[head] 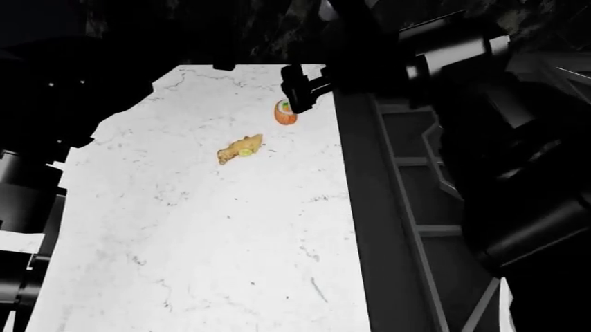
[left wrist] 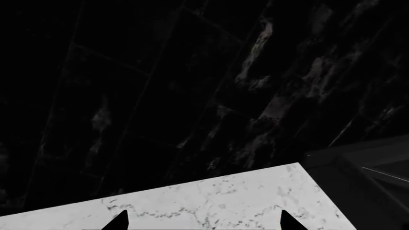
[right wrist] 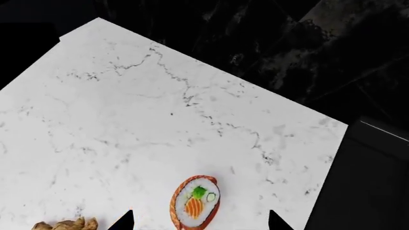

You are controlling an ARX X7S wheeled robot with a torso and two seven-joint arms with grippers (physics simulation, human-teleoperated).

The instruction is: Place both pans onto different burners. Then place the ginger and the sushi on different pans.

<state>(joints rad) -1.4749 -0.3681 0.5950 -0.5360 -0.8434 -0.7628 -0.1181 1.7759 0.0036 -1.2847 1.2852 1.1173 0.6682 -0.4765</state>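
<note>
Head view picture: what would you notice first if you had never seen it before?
The bright orange sushi jumps out on the white marble counter, right under the right gripper near the counter's far edge. Just nearer lies the knobbly yellow ginger. The dark stove runs along the counter's right side.

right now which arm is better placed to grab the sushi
Right. The right pincer hangs directly over the sushi, its tips either side of the roll. The left pincer faces a bare counter corner, with no food in its view.
</note>
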